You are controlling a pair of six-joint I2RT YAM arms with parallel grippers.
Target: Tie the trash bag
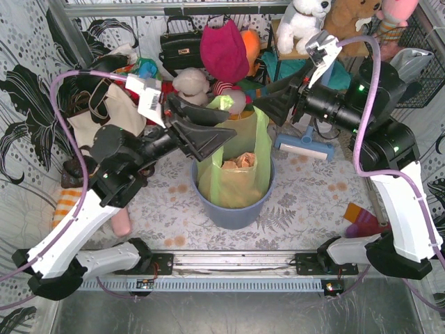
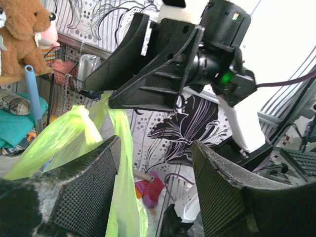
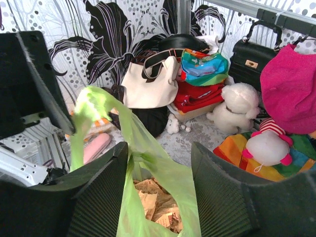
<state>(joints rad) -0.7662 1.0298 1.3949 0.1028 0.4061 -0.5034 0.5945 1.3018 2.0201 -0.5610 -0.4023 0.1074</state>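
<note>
Two arms meet above the trash bag (image 1: 240, 184); left pincer (image 1: 226, 125), right pincer (image 1: 268, 108) agape.

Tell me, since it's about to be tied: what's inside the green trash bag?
Crumpled brown paper shows inside the trash bag; anything beneath that paper is covered and cannot be seen.

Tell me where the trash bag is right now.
In the top view, the trash bag sits in the blue bin at the table's middle, its top reaching up between the left gripper and the right gripper.
</note>
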